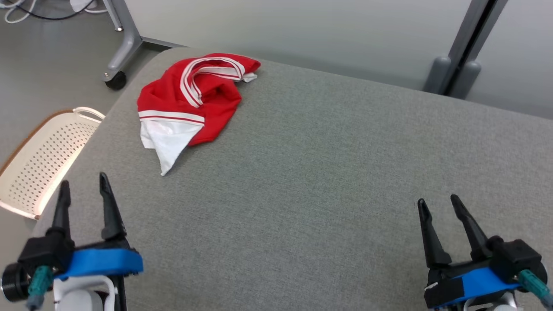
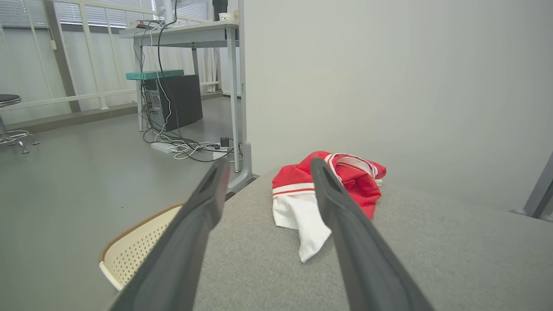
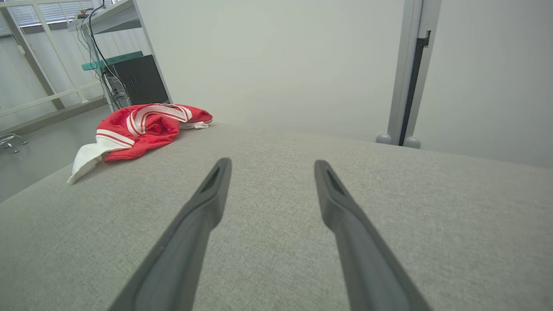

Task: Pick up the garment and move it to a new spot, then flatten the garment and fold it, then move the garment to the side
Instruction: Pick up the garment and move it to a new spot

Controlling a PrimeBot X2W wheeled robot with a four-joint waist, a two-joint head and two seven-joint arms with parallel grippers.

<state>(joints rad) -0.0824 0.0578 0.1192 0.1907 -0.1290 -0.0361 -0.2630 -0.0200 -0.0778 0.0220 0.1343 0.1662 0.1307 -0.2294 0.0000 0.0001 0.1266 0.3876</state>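
Garment (image 1: 190, 99) crumpled at 11 o'clock on the table (image 1: 324, 181), far-left corner. We're nearer with the left gripper (image 1: 84, 180).
From the left gripper it lies at about 1 o'clock, a clear gap between. From the right gripper (image 1: 437, 200) it lies at 10 o'clock, well apart across the bare top. Both grippers have their jaws spread wide and nothing in them, low at our near edge. The bundle's long axis runs roughly 7 to 1 o'clock, with the white tail pointing back toward us and the striped red bulk at the far end. In the left wrist view the garment (image 2: 293, 181) sits right of centre, partly behind the right finger, so we judge a left-gripper reach onto the near white end is the pick.
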